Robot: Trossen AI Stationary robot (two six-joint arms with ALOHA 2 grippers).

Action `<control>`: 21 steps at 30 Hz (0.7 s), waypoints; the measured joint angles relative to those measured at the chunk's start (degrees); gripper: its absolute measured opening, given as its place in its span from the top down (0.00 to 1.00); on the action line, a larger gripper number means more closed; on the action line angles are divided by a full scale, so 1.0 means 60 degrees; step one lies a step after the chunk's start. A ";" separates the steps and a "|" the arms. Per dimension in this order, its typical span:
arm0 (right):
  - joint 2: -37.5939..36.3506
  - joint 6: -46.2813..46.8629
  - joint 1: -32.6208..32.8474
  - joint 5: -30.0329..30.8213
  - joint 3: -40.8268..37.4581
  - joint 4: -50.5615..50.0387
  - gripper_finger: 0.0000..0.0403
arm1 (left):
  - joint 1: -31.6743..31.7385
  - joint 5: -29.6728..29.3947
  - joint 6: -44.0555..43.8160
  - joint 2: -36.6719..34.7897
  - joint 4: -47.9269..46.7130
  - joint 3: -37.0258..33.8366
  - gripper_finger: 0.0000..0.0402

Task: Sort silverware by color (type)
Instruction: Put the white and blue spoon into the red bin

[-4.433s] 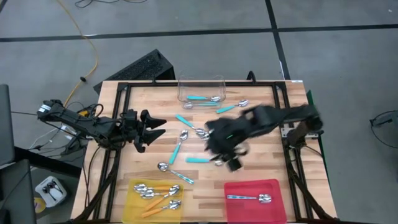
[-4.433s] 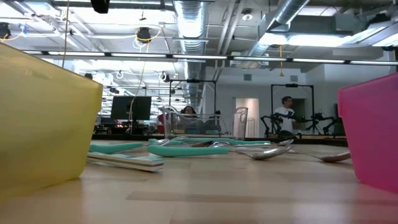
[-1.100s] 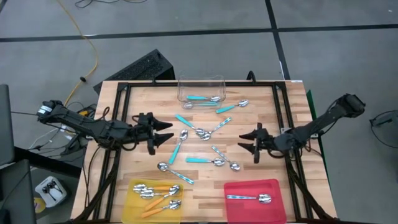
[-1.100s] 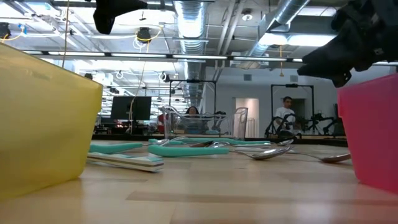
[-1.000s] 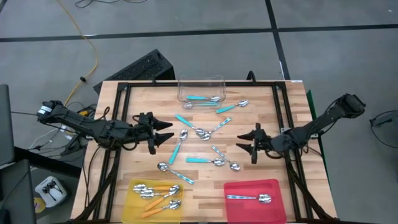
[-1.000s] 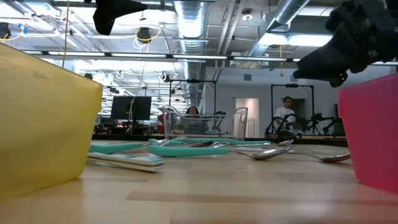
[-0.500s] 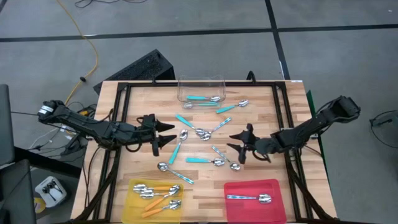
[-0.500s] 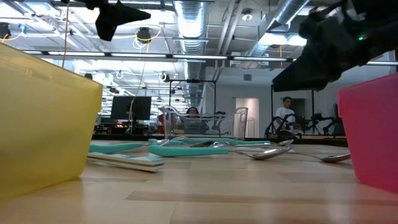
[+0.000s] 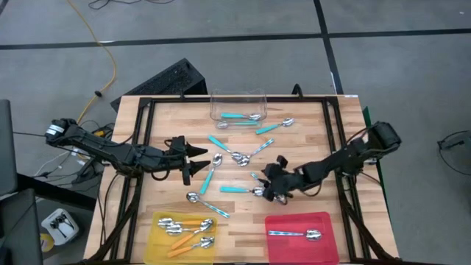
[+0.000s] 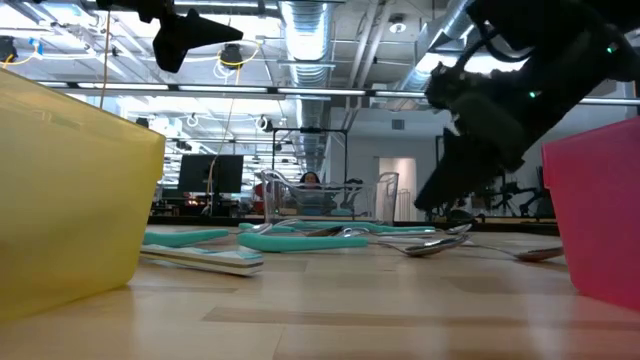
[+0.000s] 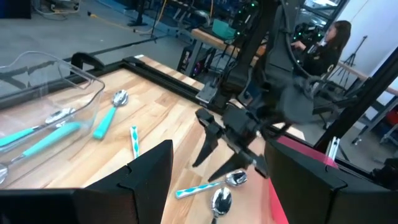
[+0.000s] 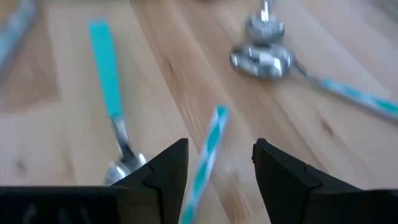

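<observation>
Right tool (image 9: 271,185), fingers spread, poised over a striped teal-handled spoon (image 12: 205,149) for pickup; left tool (image 9: 193,160) spread, waiting above desk (image 9: 335,213).

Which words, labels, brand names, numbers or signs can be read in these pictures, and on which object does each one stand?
None: no readable text shows in any view.
The yellow tray, the red tray and the clear tub carry no visible lettering.
The spoons show no legible marks.
Things in the room behind the table are too small to read.
</observation>
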 joint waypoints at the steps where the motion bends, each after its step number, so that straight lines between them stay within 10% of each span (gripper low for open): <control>1: 0.0182 0.0102 0.0046 -0.0012 0.0205 -0.0388 0.50 | -0.0003 0.0000 0.0000 0.0003 -0.0007 0.0000 0.41; 21: 0.1704 0.0972 -0.0073 -0.0551 0.1243 -0.1717 0.54 | -0.0001 0.0000 -0.0010 0.0000 0.0004 0.0000 0.41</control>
